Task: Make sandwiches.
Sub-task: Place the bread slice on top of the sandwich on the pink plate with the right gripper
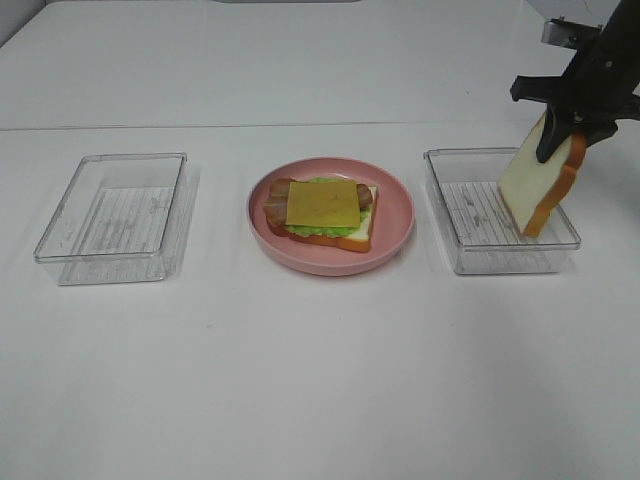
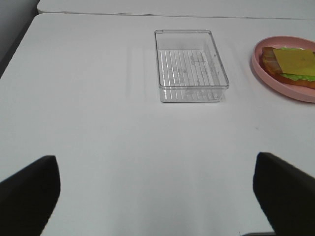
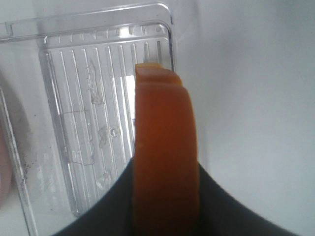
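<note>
The right pincer (image 1: pixel 556 130) grips the bread slice (image 1: pixel 538 183) hanging upright; the open sandwich (image 1: pixel 322 213) lies to its left, on the plate (image 1: pixel 395 228).

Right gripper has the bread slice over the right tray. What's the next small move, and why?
Probably lift the bread slice a little higher, then carry it left toward the pink plate. The right gripper is clamped on its top edge, but its bottom corner looks level with the right tray's walls. The stack on the plate ends in the cheese, with no top slice yet.
</note>
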`<state>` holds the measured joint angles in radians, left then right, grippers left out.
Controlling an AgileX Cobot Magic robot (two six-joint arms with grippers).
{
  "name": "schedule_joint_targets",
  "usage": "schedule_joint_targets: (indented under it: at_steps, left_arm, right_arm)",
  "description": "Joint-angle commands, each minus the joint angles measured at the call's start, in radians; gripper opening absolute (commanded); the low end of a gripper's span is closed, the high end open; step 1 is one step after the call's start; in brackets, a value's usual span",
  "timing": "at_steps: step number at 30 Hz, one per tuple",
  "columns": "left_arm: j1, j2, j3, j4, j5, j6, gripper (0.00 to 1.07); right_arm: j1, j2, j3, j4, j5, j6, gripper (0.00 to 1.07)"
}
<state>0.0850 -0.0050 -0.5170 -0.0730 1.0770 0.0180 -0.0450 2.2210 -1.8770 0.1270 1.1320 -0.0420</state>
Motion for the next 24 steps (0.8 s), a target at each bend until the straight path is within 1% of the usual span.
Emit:
schedule_joint_targets:
  at_steps: [1, 3, 5, 6, 7, 8, 10, 11, 12, 13, 14, 15, 16, 17, 18, 19, 20, 21, 22, 23, 24]
  left_arm:
    - [0.002, -0.022, 0.001, -0.012, -0.006, 0.0, 1.0]
    - [0.002, -0.022, 0.001, -0.012, -0.006, 0.0, 1.0]
    - [0.002, -0.022, 0.001, -0.012, -0.006, 0.0, 1.0]
    - [0.002, -0.022, 0.001, -0.012, -0.006, 0.0, 1.0]
    - [0.002, -0.022, 0.001, -0.012, -0.006, 0.0, 1.0]
    - [0.002, -0.022, 0.001, -0.012, -0.006, 0.0, 1.0]
    - [0.002, -0.022, 0.001, -0.012, -0.006, 0.0, 1.0]
    - [0.002, -0.022, 0.001, -0.012, -0.006, 0.0, 1.0]
    - [0.002, -0.022, 0.001, -0.012, -0.006, 0.0, 1.0]
    - [0.002, -0.022, 0.001, -0.012, -0.006, 0.0, 1.0]
    - [0.002, -0.022, 0.001, -0.012, -0.006, 0.0, 1.0]
    - [0.002, -0.022, 0.001, -0.012, -0.006, 0.0, 1.0]
    - [0.002, -0.022, 0.001, -0.012, -0.006, 0.0, 1.0]
    - [0.002, -0.022, 0.001, -0.012, -0.006, 0.0, 1.0]
    - [0.002, -0.022, 0.001, -0.012, -0.006, 0.0, 1.0]
    - [0.002, -0.022, 0.001, -0.012, -0.006, 0.0, 1.0]
    - [0.002, -0.022, 0.001, -0.012, -0.006, 0.0, 1.0]
    - [0.002, -0.022, 0.001, -0.012, -0.006, 0.0, 1.0]
    - [0.002, -0.022, 0.001, -0.012, -0.006, 0.0, 1.0]
    - [0.002, -0.022, 0.001, -0.012, -0.006, 0.0, 1.0]
    - [0.002, -0.022, 0.001, -0.012, -0.006, 0.0, 1.0]
  right_arm:
    - [-0.003, -0.086, -0.003, 0.014, 0.024, 0.021, 0.0]
    - [-0.003, -0.105, -0.003, 0.017, 0.027, 0.021, 0.0]
    - [-0.003, -0.177, 0.008, 0.034, 0.036, 0.021, 0.0]
    - [-0.003, -0.177, 0.008, 0.034, 0.036, 0.021, 0.0]
    - [-0.003, -0.222, 0.034, 0.069, 0.044, 0.019, 0.0]
    - [-0.003, -0.222, 0.034, 0.069, 0.044, 0.019, 0.0]
    - [0.0, -0.297, 0.119, 0.171, 0.005, -0.029, 0.0]
    - [0.0, -0.297, 0.119, 0.171, 0.005, -0.029, 0.0]
    - [0.0, -0.354, 0.202, 0.255, -0.044, -0.068, 0.0]
    - [0.0, -0.354, 0.202, 0.255, -0.044, -0.068, 0.0]
    - [0.0, -0.403, 0.278, 0.358, -0.093, -0.122, 0.0]
    - [0.0, -0.427, 0.318, 0.417, -0.117, -0.158, 0.0]
    - [0.0, -0.427, 0.318, 0.417, -0.117, -0.158, 0.0]
    - [0.0, -0.462, 0.382, 0.547, -0.143, -0.231, 0.0]
    - [0.0, -0.476, 0.413, 0.616, -0.148, -0.273, 0.0]
    - [0.0, -0.476, 0.413, 0.616, -0.148, -0.273, 0.0]
    - [0.002, -0.486, 0.46, 0.742, -0.146, -0.361, 0.0]
    - [0.002, -0.486, 0.46, 0.742, -0.146, -0.361, 0.0]
    - [0.009, -0.483, 0.492, 0.848, -0.143, -0.43, 0.0]
    - [0.014, -0.478, 0.505, 0.891, -0.145, -0.458, 0.0]
    - [0.014, -0.478, 0.505, 0.891, -0.145, -0.458, 0.0]
